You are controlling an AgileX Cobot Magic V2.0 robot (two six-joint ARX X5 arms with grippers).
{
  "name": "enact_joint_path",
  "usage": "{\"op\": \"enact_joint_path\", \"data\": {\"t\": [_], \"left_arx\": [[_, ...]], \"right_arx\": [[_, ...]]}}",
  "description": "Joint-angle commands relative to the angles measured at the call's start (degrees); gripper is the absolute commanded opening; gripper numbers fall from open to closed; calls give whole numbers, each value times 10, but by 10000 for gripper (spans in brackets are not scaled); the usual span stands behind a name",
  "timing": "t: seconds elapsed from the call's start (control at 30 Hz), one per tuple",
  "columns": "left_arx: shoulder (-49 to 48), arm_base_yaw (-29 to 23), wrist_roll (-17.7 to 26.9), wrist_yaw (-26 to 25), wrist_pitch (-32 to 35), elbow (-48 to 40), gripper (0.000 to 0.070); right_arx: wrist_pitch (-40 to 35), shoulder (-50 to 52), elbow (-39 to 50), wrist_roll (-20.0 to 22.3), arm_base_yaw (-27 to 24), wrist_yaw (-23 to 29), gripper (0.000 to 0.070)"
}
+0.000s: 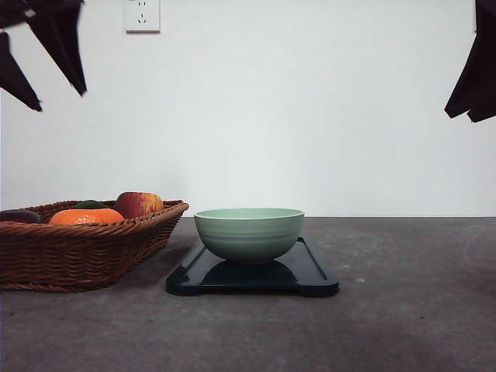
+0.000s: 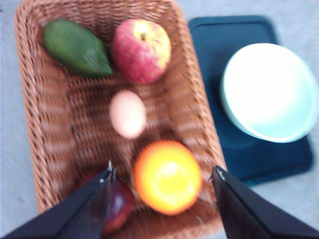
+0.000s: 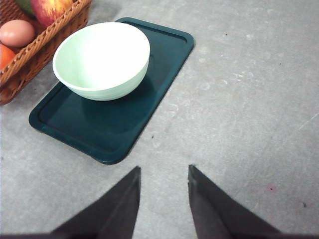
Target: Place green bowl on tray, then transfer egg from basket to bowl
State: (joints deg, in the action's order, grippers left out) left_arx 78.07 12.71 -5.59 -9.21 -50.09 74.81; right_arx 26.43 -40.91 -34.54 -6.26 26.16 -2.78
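Backdrop, front view: plain white wall with a wall socket [image 1: 142, 15] near the top; below it a dull grey surface [image 1: 403, 310].
Tray, front view: the dark tray [image 1: 252, 280] lies flat near the middle of the surface.
Green bowl, front view: the green bowl [image 1: 249, 232] stands upright on the tray, rim level.
Basket, front view: the basket [image 1: 81, 246] sits at the left edge of the surface, just beside the tray; an orange [image 1: 87, 216], a red apple [image 1: 139, 204] and a dark green fruit [image 1: 89, 204] show over its braided rim.
Arms, front view: dark parts of both arms hang in the upper corners, well above the things; from this view I cannot tell how either pincer stands.
Left pincer, left wrist view: the left pincer [image 2: 163, 181] hangs over the basket with its fingers [image 2: 94, 199] wide apart, holding nothing.
Egg, left wrist view: the egg [image 2: 127, 113] lies on the basket floor in the middle, between the apple and the orange, apart from both; a dark red fruit [image 2: 119, 205] lies partly behind one finger.
Blur, left wrist view: soft overall, yet the bowl on the tray beside the basket is plain.
Right pincer, right wrist view: the right pincer [image 3: 164, 174] is over bare surface near the tray's short edge, fingers slightly apart, empty.
Bowl, right wrist view: it stands near the tray's middle, both ends bare.
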Motion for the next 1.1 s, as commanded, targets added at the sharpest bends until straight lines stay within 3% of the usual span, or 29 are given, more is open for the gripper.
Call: {"op": "enact_joint_path", "data": {"t": [0.0, 0.57, 0.73, 1.07], "left_arx": [[32, 3, 20, 4, 1, 29, 388], [198, 4, 25, 25, 95, 54, 393], [221, 4, 25, 38, 106, 54, 442], [253, 4, 26, 38, 108, 54, 441]], "right_arx": [[-7, -2, -2, -6, 3, 2, 186], [-7, -2, -2, -6, 3, 3, 186], [-7, -2, -2, -6, 3, 3, 186], [-7, -2, -2, -6, 3, 3, 186]]}}
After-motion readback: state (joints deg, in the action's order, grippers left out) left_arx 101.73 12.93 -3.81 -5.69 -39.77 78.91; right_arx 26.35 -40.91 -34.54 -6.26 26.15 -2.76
